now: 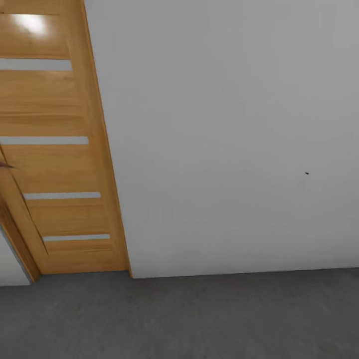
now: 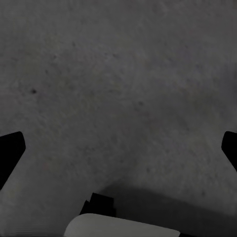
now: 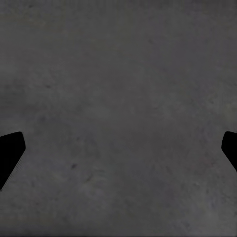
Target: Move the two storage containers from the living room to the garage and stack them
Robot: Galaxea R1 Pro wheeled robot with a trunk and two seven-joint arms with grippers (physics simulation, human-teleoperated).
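Observation:
I am in the garage, facing a plain white-grey wall (image 1: 224, 124) above the dark grey concrete floor (image 1: 199, 319). The storage containers and the living room are out of view. In the left wrist view my left gripper (image 2: 118, 153) is open, its dark fingertips (image 2: 10, 153) spread to the frame edges over bare concrete, with nothing between them. In the right wrist view my right gripper (image 3: 118, 153) is open too, its fingertips (image 3: 10, 150) wide apart over the same mottled floor, holding nothing.
A honey-coloured wooden panel door (image 1: 50, 149) with pale horizontal strips stands at the left, leaning into the picture. A pale rounded part of the robot (image 2: 123, 228) and a dark piece beside it lie under the left gripper. The wall meets the floor straight ahead.

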